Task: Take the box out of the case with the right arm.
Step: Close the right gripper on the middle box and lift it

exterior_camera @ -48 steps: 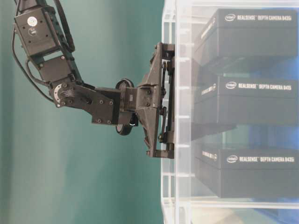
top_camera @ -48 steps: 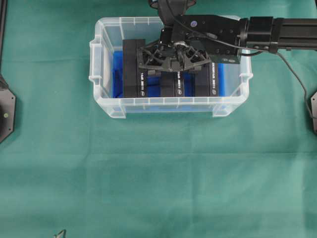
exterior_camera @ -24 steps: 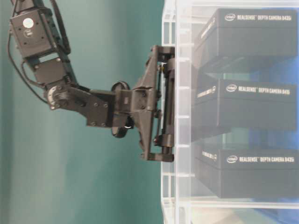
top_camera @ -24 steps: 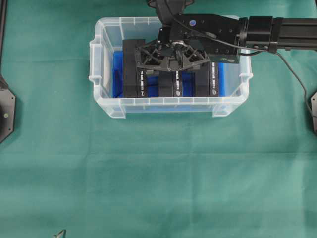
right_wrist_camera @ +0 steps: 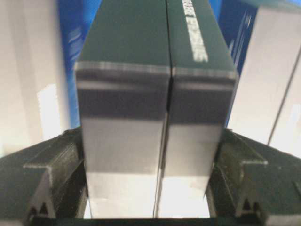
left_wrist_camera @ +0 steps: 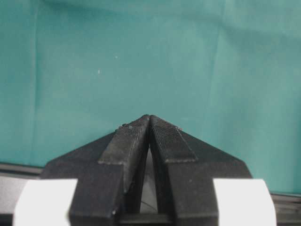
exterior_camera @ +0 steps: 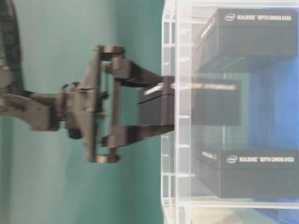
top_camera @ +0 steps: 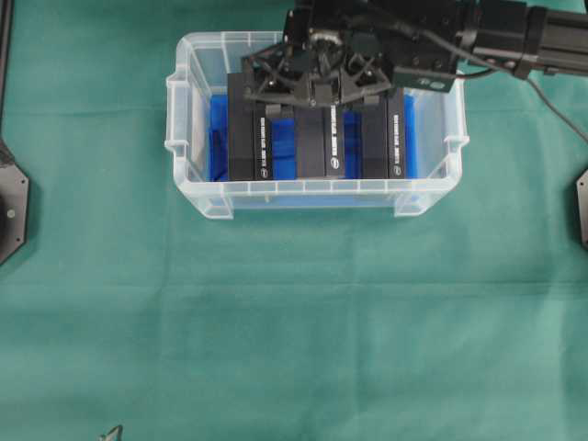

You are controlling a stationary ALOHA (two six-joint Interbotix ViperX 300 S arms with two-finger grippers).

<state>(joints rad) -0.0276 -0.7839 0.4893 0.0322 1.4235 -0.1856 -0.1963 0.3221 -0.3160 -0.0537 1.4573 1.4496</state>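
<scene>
Tabletop [top_camera: 294,322]: green cloth all round the case, bare in front of it; we judge that the likeliest place to set down later.
Case [top_camera: 197,197]: clear tub with blue lining, near the far edge; 3 black boxes stand side by side in it. We want its walls left untouched as we lift.
Right arm [top_camera: 514,28]: reaches in from the right, wrist above the tub; we should keep the pull straight up, away from the rim.
Middle box [exterior_camera: 156,106]: the 1 in hand, partly above the rim in the table-level view, its lower end between its 2 neighbours. We lift until it fully clears.
Right gripper [top_camera: 312,87]: jaws clamped on the middle box's 2 broad faces; hold firm, no twisting.
Left gripper [left_wrist_camera: 149,123]: jaws closed, empty, over bare cloth.
</scene>
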